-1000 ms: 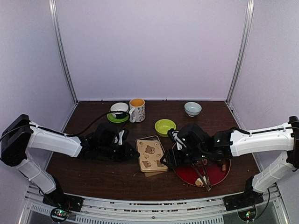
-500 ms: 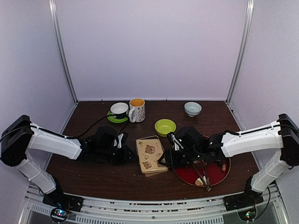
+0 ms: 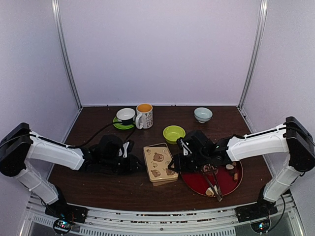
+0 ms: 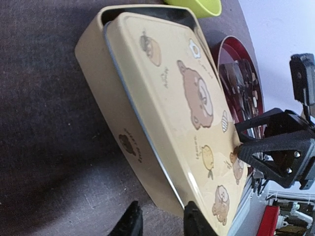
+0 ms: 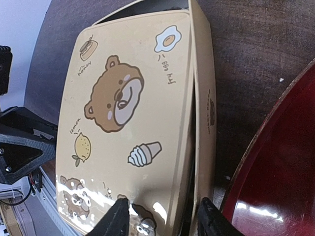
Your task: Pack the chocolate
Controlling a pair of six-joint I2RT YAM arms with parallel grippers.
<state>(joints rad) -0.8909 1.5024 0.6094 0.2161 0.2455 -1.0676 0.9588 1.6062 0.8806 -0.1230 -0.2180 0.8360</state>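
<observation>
A cream tin with a bear-printed lid lies mid-table; the lid sits skewed on the base. My left gripper is open at the tin's left side, its fingertips straddling the tin's near lower edge. My right gripper is open at the tin's right side, one fingertip over the lid and one outside the base wall. Chocolate pieces lie on the red plate: a white one, a brown one, a tan one. The tin's inside is hidden.
Metal tongs lie on the red plate. A green bowl stands just behind the tin. A mug, a white cup on a green saucer and a pale bowl stand at the back.
My right arm has swung further back while its gripper stays at the tin's right edge. My left gripper has hardly moved. The tin has barely moved.
</observation>
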